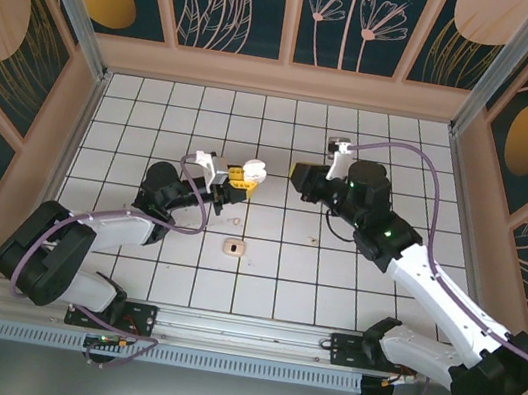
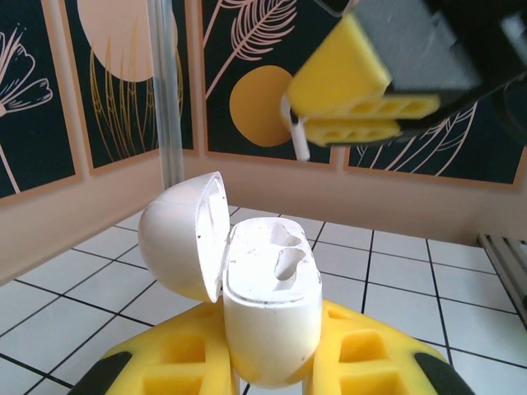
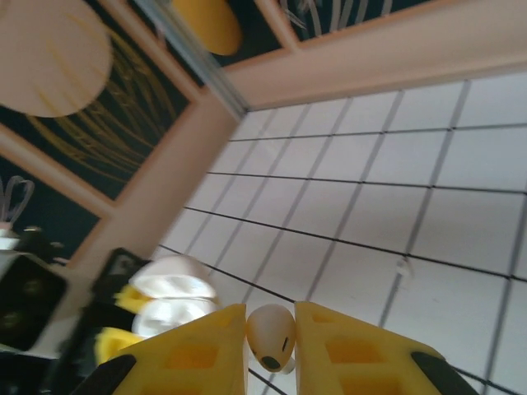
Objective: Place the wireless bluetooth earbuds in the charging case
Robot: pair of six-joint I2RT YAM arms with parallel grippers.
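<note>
Top external view: the left gripper (image 1: 238, 177) grips one white charging case (image 1: 253, 167) above the white-tiled table (image 1: 259, 288). The right gripper (image 1: 294, 176) faces it, just beside. One small beige piece (image 1: 233, 247) lies on a tile nearer the bases.

Left wrist view: the left gripper's yellow, cut-out fingers (image 2: 181, 362) pinch the glossy, rounded case upright. Its domed lid (image 2: 185, 234) is hinged open to the left, and moulded recesses show in the top. The right gripper hangs above, the thin white stem of one earbud (image 2: 300, 141) poking from its narrowed jaws.

Right wrist view: two yellow fingers (image 3: 189, 354) are closed on the smooth, egg-shaped cream earbud (image 3: 270, 336). The open case shows blurred at lower left.
</note>
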